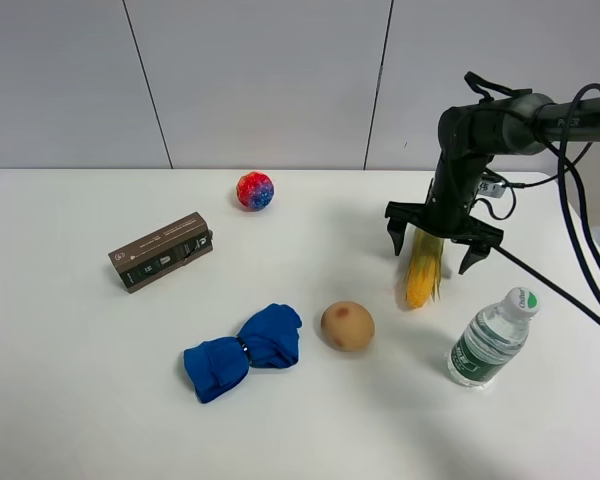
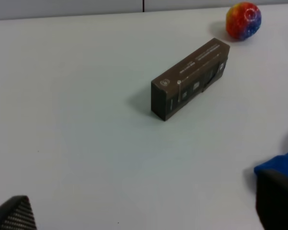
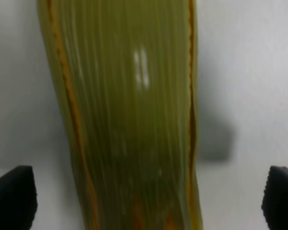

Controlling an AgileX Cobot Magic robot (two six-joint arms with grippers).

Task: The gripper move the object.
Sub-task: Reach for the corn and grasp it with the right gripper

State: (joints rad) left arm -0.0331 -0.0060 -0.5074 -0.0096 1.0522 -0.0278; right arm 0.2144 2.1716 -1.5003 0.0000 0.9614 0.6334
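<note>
The ear of corn lies on the white table at the right, yellow kernels toward the front, green husk under the claw. My right gripper is open and hangs just over the husk end, one finger on each side of it. In the right wrist view the green husk fills the middle between the two black fingertips, with gaps on both sides. My left gripper is open and empty over bare table; it is out of the exterior high view.
A water bottle stands front right of the corn. A tan ball and a blue cloth bundle lie to its left. A brown box and a multicoloured ball sit further left and back.
</note>
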